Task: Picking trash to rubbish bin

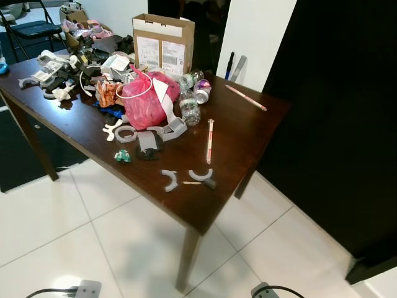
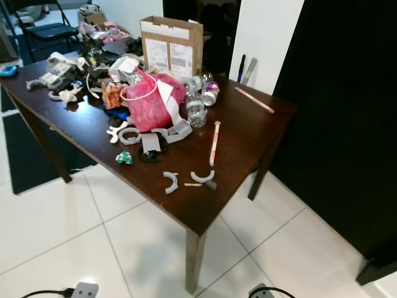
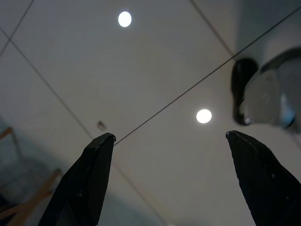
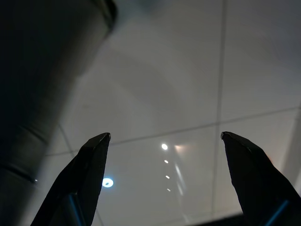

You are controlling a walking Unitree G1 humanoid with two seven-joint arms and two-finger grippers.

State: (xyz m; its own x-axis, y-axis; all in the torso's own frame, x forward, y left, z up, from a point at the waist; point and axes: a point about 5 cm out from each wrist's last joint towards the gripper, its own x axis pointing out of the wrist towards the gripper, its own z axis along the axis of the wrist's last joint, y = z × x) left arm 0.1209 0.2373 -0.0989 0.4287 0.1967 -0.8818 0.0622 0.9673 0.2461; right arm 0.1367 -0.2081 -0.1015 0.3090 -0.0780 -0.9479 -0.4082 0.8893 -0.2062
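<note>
A dark wooden table (image 1: 248, 124) carries a heap of trash: a pink plastic bag (image 1: 144, 96), clear plastic bottles (image 1: 189, 109), a crushed can (image 1: 202, 93), a pink stick (image 1: 210, 140), grey curved scraps (image 1: 169, 180) and a small green crumpled piece (image 1: 122, 156). An open cardboard box (image 1: 164, 43) stands at the table's back. My left gripper (image 3: 169, 136) hangs open above white floor tiles, holding nothing. My right gripper (image 4: 164, 136) is likewise open over the tiled floor, well away from the table.
A black wall panel (image 1: 335, 124) rises to the right of the table. A folding chair (image 1: 31, 28) stands at the back left. White tiles (image 1: 74, 230) spread in front, with cables and plugs (image 1: 80, 289) near the lower edge. A dark mat (image 1: 12, 155) lies left of the table.
</note>
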